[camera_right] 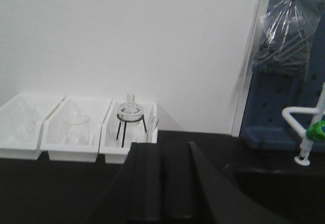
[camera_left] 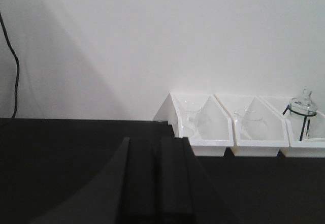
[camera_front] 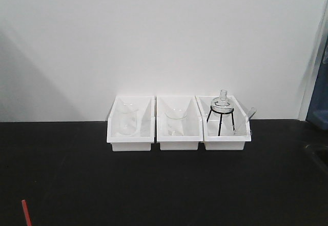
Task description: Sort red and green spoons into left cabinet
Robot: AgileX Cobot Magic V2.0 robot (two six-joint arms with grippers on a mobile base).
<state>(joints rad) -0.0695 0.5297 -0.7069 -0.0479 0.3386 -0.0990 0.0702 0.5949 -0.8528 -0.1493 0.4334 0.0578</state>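
Note:
A thin bright red strip [camera_front: 25, 211] shows at the bottom left edge of the front view, lying on the black table [camera_front: 164, 185]; it looks like part of the red spoon, and its bowl is out of frame. The green spoon and the left cabinet are out of view. My left gripper [camera_left: 157, 140] shows only in the left wrist view, its black fingers [camera_left: 139, 183] pressed together, empty, above the table. My right gripper [camera_right: 162, 146] shows only in the right wrist view, its fingers [camera_right: 147, 183] also together and empty.
Three small white plastic bins stand in a row against the white wall: the left bin [camera_front: 130, 143] and middle bin [camera_front: 178, 143] each hold a glass beaker, the right bin [camera_front: 227, 143] a glass piece on a black tripod. A sink, a white tap [camera_right: 304, 132] and a blue pegboard [camera_right: 284, 107] are at the right.

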